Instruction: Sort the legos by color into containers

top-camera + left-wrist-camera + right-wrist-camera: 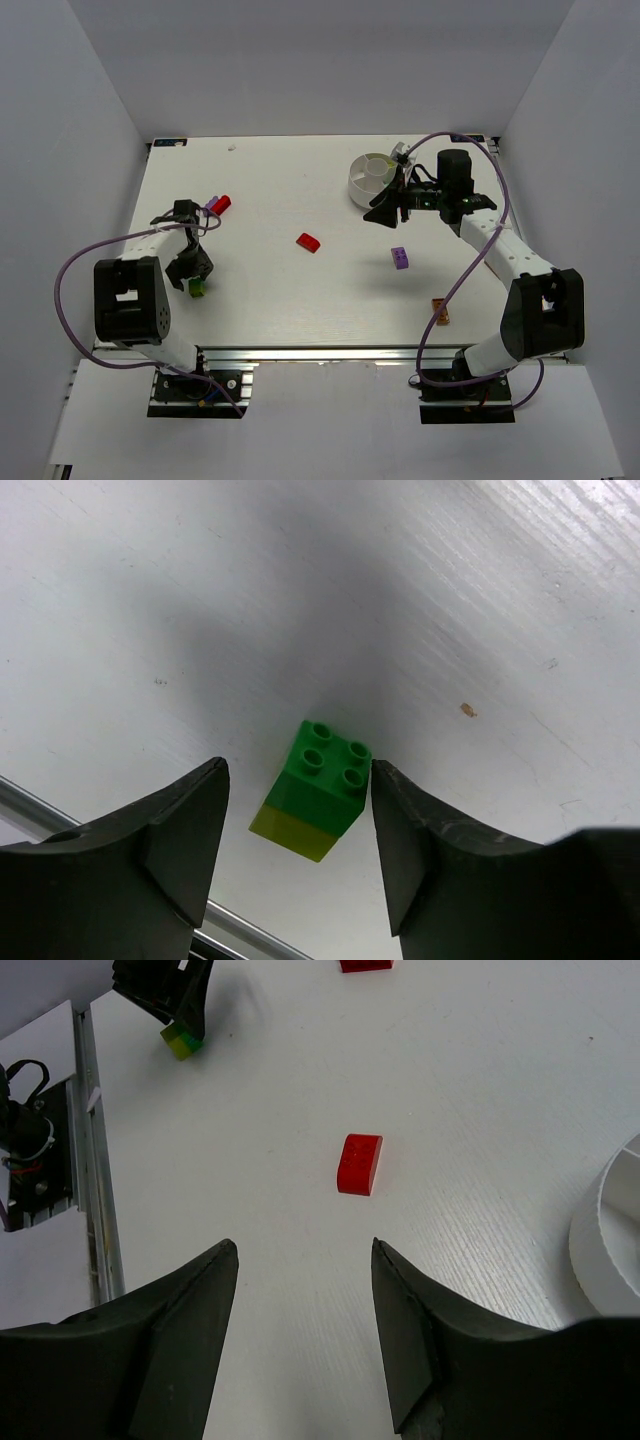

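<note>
A green brick stacked on a yellow-green one [318, 785] lies on the table between the fingers of my open left gripper [299, 766]. The right finger is at its corner and the left finger is apart from it. In the top view this brick [198, 288] is at the near left under the left gripper [192, 276]. My right gripper [385, 213] is open and empty, above the table beside the round white dish [372, 180]. A red brick [360, 1163] lies ahead of the right gripper [303, 1245] and shows in mid table [308, 242].
A red brick [222, 204] with a purple piece [211, 209] lies far left. A purple brick [400, 257] and an orange brick [440, 311] lie on the right. The table's front rail [60, 815] runs just behind the left fingers.
</note>
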Action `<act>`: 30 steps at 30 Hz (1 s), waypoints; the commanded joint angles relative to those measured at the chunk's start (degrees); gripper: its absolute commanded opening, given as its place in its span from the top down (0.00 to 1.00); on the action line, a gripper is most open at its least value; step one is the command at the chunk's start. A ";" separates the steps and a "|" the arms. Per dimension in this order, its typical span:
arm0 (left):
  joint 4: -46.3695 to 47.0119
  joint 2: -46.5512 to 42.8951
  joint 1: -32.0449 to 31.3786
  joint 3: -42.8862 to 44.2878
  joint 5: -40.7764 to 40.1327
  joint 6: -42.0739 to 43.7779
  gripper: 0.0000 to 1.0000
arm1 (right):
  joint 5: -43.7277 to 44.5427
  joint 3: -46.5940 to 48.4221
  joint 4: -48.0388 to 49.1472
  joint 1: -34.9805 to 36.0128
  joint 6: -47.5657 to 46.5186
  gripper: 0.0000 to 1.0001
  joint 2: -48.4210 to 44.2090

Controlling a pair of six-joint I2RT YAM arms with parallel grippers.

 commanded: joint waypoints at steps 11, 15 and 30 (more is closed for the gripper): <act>2.31 -0.99 0.40 -0.28 2.48 2.84 0.45 | -0.41 0.22 1.30 -0.49 0.44 0.38 -1.82; 2.31 1.12 0.40 1.22 3.79 3.54 0.52 | -0.24 -0.05 1.31 -0.49 0.53 0.38 -2.09; 5.04 -0.19 0.31 -1.86 13.20 1.26 0.58 | -0.50 -0.22 1.04 -0.66 0.53 0.38 -2.44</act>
